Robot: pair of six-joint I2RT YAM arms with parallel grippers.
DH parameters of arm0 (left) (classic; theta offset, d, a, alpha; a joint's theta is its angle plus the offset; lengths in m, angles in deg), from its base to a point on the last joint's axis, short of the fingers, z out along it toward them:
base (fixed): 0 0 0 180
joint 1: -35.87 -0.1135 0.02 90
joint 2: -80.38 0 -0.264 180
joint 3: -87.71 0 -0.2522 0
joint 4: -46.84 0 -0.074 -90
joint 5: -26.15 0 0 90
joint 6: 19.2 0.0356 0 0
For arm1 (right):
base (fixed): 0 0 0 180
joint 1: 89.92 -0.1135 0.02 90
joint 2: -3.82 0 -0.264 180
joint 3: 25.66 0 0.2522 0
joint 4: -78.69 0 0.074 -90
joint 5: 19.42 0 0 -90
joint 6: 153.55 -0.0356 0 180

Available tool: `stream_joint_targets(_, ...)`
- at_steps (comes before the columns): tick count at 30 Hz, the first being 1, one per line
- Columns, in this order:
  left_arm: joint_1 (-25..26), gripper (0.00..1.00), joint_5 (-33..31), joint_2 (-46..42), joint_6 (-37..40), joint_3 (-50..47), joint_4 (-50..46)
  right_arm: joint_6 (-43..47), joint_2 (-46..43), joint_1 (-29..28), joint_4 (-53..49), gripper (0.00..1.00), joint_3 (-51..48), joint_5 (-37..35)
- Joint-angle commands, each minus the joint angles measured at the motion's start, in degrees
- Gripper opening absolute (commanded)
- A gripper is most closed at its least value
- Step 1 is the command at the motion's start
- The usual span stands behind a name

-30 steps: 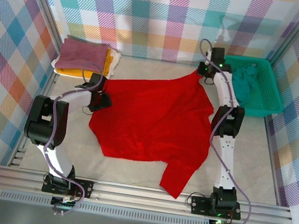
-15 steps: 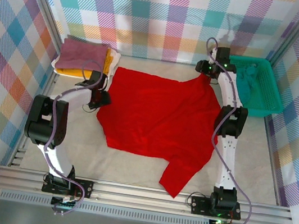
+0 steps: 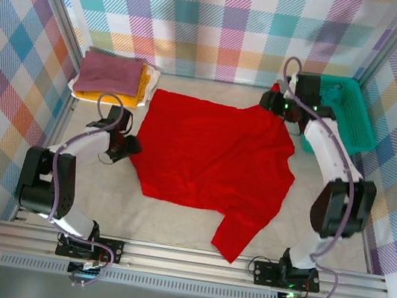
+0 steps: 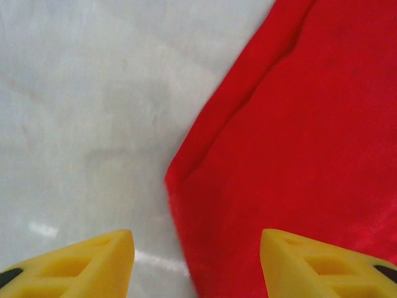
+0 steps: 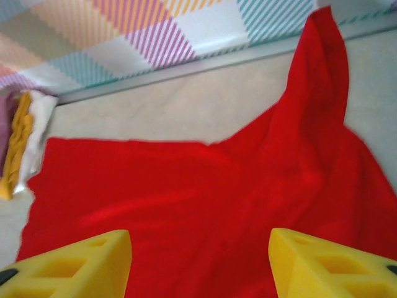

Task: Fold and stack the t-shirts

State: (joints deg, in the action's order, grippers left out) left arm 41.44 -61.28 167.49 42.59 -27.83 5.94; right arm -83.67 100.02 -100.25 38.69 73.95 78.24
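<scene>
A bright red t-shirt [image 3: 212, 159] lies spread flat in the middle of the table, with one sleeve hanging toward the near edge. My left gripper [image 3: 127, 151] sits low at the shirt's left edge. In the left wrist view it [image 4: 197, 264] is open, with the red shirt's [image 4: 298, 124] folded edge between the yellow fingertips [image 4: 80, 264]. My right gripper [image 3: 271, 103] hovers over the shirt's far right corner. In the right wrist view it [image 5: 200, 267] is open and holds nothing above the red cloth [image 5: 186, 198]. Folded shirts [image 3: 111, 77] are stacked at the far left, mauve on top, then yellow and white.
A teal mesh basket [image 3: 358, 118] stands at the far right, partly behind the right arm. Checked walls enclose the table on three sides. The folded stack's edge [image 5: 18, 143] shows at the left of the right wrist view. Bare table [image 4: 93, 112] lies left of the shirt.
The right gripper drew the shirt's far corner back, flattening the cloth, then opened and let go. Its elbow swung out to the right. The left arm shifted a little beside the shirt.
</scene>
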Motion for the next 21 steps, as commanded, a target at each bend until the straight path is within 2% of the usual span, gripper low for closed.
stream_joint_targets(1, 1.5, 0.55, 4.8, -5.2, -3.5, -4.9, -0.9, -4.8, -2.6, -1.8, 7.6, 0.6, -11.2, 2.9)
stream_joint_targets(3, 4.3, 0.55, 6.7, -5.6, -5.5, -6.9, 1.5, -5.5, -5.1, -3.0, 8.5, 0.6, -15.6, 4.1)
stream_joint_targets(6, 8.4, 0.53, 5.8, -3.7, -7.7, -8.2, 3.2, -6.0, -9.8, -5.2, 8.8, 0.58, -21.8, 2.9)
stream_joint_targets(10, 11.1, 0.38, 5.1, -0.7, -8.6, -8.8, 7.6, -7.3, -18.2, -6.4, 11.3, 0.58, -31.4, 2.5)
stream_joint_targets(11, 11.4, 0.3, 4.8, 0.1, -8.0, -8.0, 7.5, -7.4, -20.1, -6.4, 11.8, 0.58, -33.5, 1.7)
stream_joint_targets(13, 12.1, 0.09, 4.2, 1.7, -6.7, -4.9, 5.7, -7.4, -24.5, -6.4, 12.4, 0.58, -37.7, -1.1)
stream_joint_targets(15, 13.3, 0.01, 3.2, 2.3, -5.6, -1.3, 3.3, -7.2, -27.6, -6.5, 11.8, 0.59, -40.2, -3.9)
stream_joint_targets(18, 16.8, 0.0, -0.3, 3.5, -3.7, 7.4, -2.8, -6.9, -29.9, -6.4, 10.8, 0.6, -42.0, -6.8)
stream_joint_targets(21, 21.2, 0.0, -3.4, 9.1, 0.2, 19.7, -9.4, -6.9, -30.4, -6.4, 11.6, 0.6, -42.9, -7.6)
